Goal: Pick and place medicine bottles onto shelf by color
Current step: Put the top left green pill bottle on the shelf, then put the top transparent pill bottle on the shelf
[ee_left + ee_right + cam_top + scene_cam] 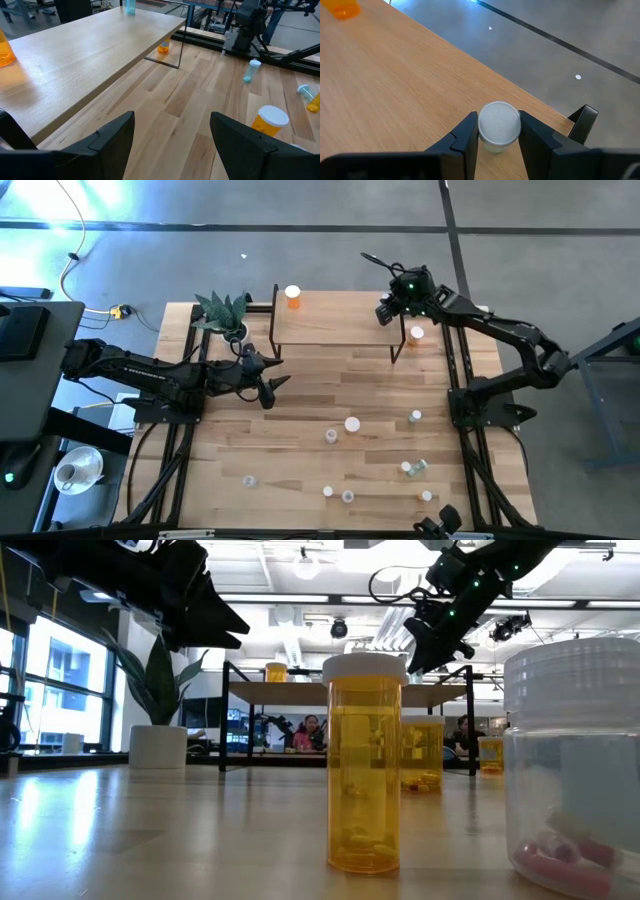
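Right gripper (496,131), upper right of the high view, is clamped on a white-capped bottle (499,124) above the shelf (340,330) near its right edge. Risk: released this close to the edge, the bottle could topple off. Left gripper (172,132) hangs left of centre, fingers apart, empty.

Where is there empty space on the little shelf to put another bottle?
The shelf is bare across its middle, between the orange bottle at its far left corner and the right gripper, shut on a white-capped bottle near the right end. The table's near right part is crowded with bottles.
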`<action>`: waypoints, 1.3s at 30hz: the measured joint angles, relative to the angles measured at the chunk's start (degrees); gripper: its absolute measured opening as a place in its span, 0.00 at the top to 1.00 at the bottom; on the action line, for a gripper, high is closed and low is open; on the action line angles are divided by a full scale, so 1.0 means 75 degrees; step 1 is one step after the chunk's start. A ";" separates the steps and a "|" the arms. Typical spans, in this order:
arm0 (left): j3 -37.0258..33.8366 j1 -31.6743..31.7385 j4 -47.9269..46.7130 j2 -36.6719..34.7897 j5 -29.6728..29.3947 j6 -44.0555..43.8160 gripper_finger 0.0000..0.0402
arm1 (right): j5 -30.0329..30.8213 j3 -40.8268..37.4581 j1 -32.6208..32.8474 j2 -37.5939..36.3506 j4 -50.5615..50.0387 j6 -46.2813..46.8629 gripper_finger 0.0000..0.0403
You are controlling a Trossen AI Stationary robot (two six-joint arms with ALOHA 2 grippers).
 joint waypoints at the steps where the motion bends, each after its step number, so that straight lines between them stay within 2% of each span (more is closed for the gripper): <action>1: 0.0000 0.0000 0.0000 0.0000 0.0000 0.0000 0.38 | 0.0000 0.0000 0.0000 0.0000 0.0002 0.0000 0.74; 16: 0.0000 0.0000 0.0000 0.0000 0.0000 0.0003 0.38 | 0.0070 0.0000 0.0000 -0.0037 0.0154 -0.0094 0.56; 26: 0.0000 0.0000 0.0006 0.0000 0.0152 0.0006 0.38 | -0.0004 0.0509 0.0094 -0.0615 -0.0323 -0.0051 0.54; 35: 0.0000 -0.0006 0.0006 0.0000 0.0322 -0.0017 0.38 | -0.0354 0.0752 0.1122 -0.1242 -0.1629 0.0215 0.54; 39: 0.0000 -0.0006 0.0146 0.0000 0.0707 -0.0224 0.38 | -0.0356 0.0752 0.1789 -0.1323 -0.2121 0.0405 0.54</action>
